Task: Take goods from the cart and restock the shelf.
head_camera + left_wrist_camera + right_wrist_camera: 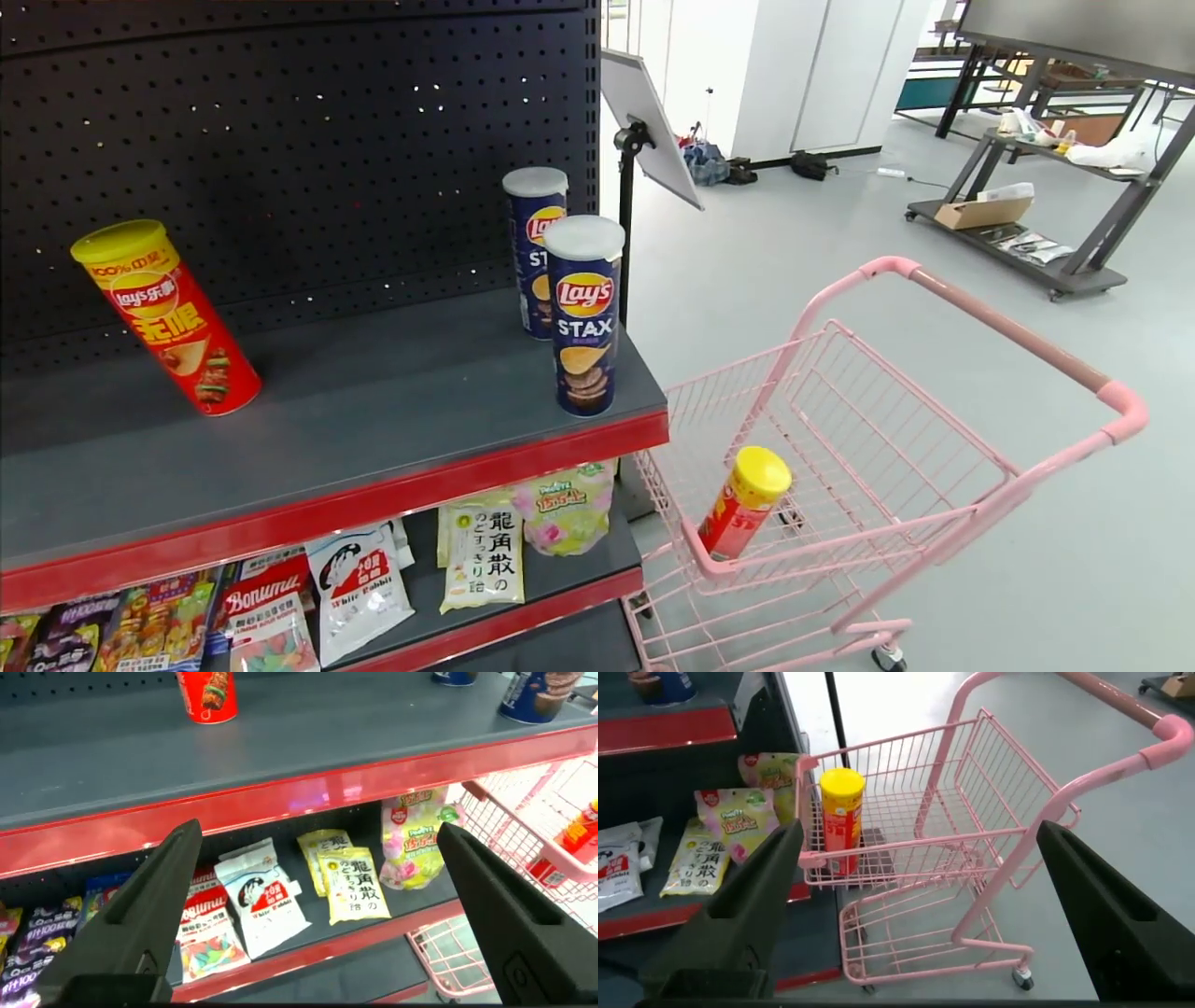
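A pink cart (pixel 934 308) stands to the right of the shelf. One red chip can with a yellow lid (pixel 744 502) leans in its basket's front corner; the right wrist view shows the red can (pixel 842 819) in the pink cart (pixel 990 831). On the grey upper shelf (pixel 373 420) stand two dark blue chip cans (pixel 584 313) at the right end and a red can (pixel 168 317) at the left. My left gripper (pixel 318 915) is open, facing the lower shelf's snack bags. My right gripper (pixel 915 905) is open, above and short of the cart.
Snack bags (pixel 481 551) fill the lower shelf (pixel 523 616). A black pegboard (pixel 280 140) backs the upper shelf. A sign on a stand (pixel 644 121) rises behind the shelf end. Open grey floor (pixel 1074 523) lies right of the cart, with a metal rack (pixel 1036 215) far back.
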